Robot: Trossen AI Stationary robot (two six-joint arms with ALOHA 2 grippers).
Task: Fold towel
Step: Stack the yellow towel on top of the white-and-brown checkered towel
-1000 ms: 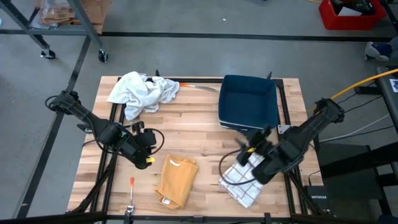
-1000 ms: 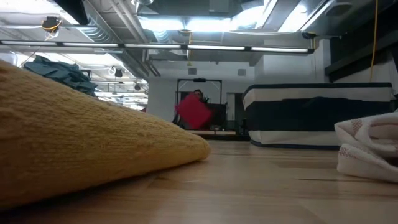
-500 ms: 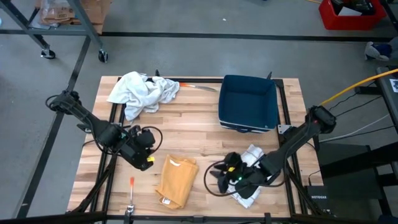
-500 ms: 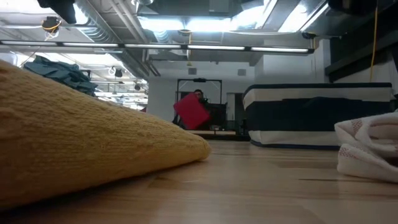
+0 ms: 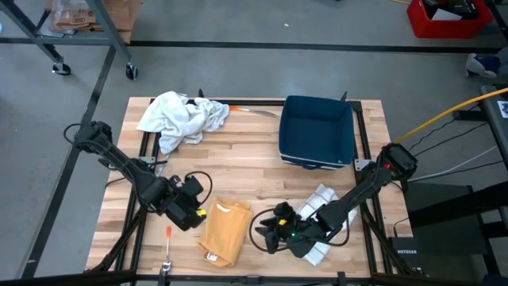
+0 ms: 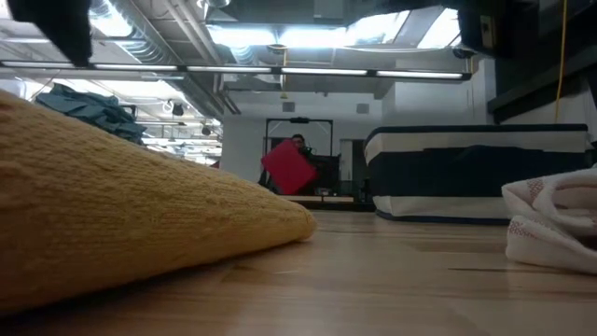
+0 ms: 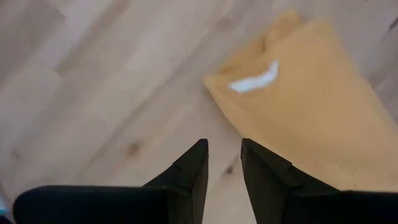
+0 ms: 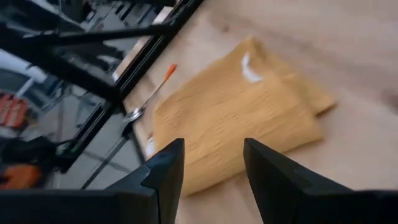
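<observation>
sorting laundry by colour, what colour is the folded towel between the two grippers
Mustard yellow folded towel, with a small white tag; it shows best in the right wrist view.

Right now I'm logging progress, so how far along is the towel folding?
The yellow towel already lies folded near the table's front edge. Both arms are closing on it: the left gripper and the right gripper are open and empty, with nothing gripped yet. The white checked towel beside the right arm and the crumpled white towel at the back look unfolded.
</observation>
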